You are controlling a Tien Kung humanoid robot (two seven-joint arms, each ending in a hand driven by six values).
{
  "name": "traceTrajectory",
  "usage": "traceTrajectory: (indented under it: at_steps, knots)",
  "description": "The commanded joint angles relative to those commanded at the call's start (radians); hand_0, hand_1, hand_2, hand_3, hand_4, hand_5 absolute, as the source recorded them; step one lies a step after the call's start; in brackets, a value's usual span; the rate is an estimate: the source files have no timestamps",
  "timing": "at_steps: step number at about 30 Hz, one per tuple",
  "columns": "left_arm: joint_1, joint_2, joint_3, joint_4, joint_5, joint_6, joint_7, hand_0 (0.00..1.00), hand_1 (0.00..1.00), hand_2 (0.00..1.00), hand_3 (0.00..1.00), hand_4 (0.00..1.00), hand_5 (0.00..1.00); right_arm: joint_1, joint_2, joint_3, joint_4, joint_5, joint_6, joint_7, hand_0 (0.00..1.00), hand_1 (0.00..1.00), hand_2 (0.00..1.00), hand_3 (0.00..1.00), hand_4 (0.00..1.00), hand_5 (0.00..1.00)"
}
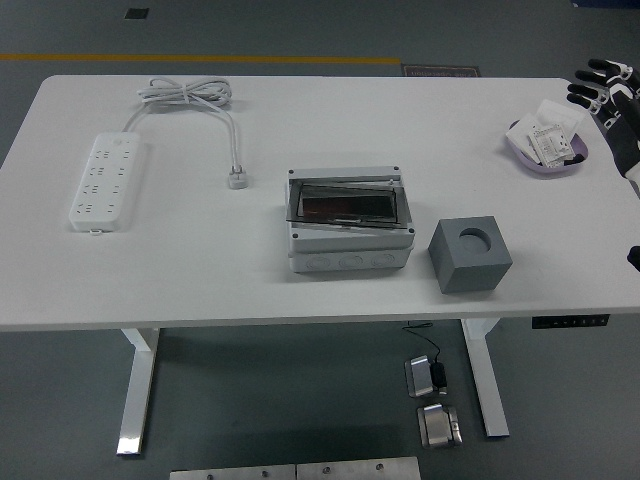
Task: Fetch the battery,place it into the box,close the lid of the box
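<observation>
A grey box (347, 235) with a dark see-through lid (343, 203) stands at the table's middle; the lid lies down over it, slightly askew. A lilac tray (525, 152) at the far right holds white battery packs (553, 140). My right hand (612, 95) is at the picture's right edge, just right of the tray, fingers spread and holding nothing. The left arm is not in view.
A grey cube (469, 254) with a round hole on top stands right of the box. A white power strip (107, 178) lies at the left, its coiled cable (190, 95) and plug (238, 178) behind and beside it.
</observation>
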Motion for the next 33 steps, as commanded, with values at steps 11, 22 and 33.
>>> traceTrajectory:
  at_steps: [11, 22, 33]
  knots:
    - [0.000, 0.000, -0.001, 0.000, -0.001, 0.000, 0.001, 0.650, 0.688, 0.658, 0.680, 0.747, 0.163, -0.003, -0.001, 0.007, -0.004, -0.018, 0.006, -0.007, 0.745, 0.651, 0.657, 0.671, 0.535, 0.345]
    - [0.000, 0.000, -0.001, 0.000, -0.002, 0.001, 0.001, 0.650, 0.688, 0.659, 0.680, 0.748, 0.163, -0.004, -0.001, 0.015, -0.008, -0.054, 0.010, -0.013, 0.765, 0.679, 0.704, 0.748, 0.743, 0.382]
    - [0.000, 0.000, -0.012, 0.000, 0.009, 0.002, 0.003, 0.650, 0.688, 0.659, 0.681, 0.748, 0.164, -0.003, -0.002, 0.018, -0.012, -0.064, 0.015, -0.019, 0.805, 0.738, 0.768, 0.832, 0.933, 0.533]
